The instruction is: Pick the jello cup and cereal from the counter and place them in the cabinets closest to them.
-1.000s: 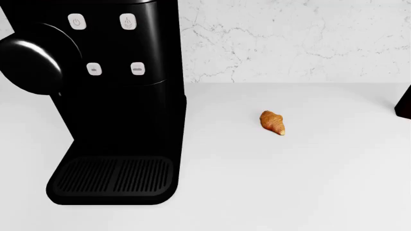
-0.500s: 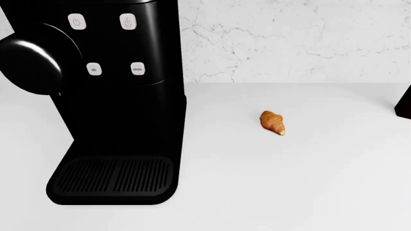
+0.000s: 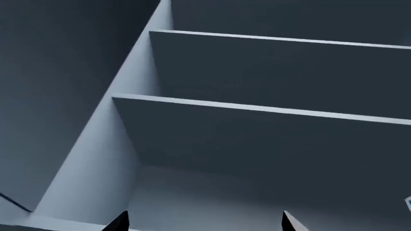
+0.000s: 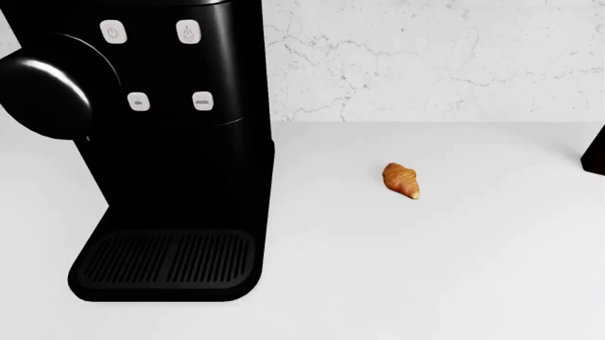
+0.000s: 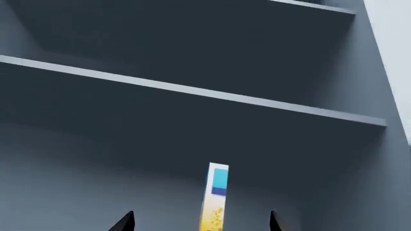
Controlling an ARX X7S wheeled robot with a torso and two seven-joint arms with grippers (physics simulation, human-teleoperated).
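Observation:
In the right wrist view the cereal box (image 5: 217,192), seen edge-on with a blue top and yellow lower part, stands inside a dark cabinet below a shelf (image 5: 192,90). My right gripper (image 5: 200,222) is open; its fingertips (image 5: 127,221) stand wide on either side of the box without touching it. In the left wrist view my left gripper (image 3: 204,222) is open and empty, facing the bare shelves (image 3: 257,108) of another cabinet. The jello cup is out of view. The white counter (image 4: 454,269) shows in the head view, with neither gripper in it.
A tall black coffee machine (image 4: 170,142) with a drip tray stands at the counter's left. A croissant (image 4: 401,180) lies mid-counter. A dark object (image 4: 596,152) is cut off at the right edge. A marble wall (image 4: 426,57) runs behind.

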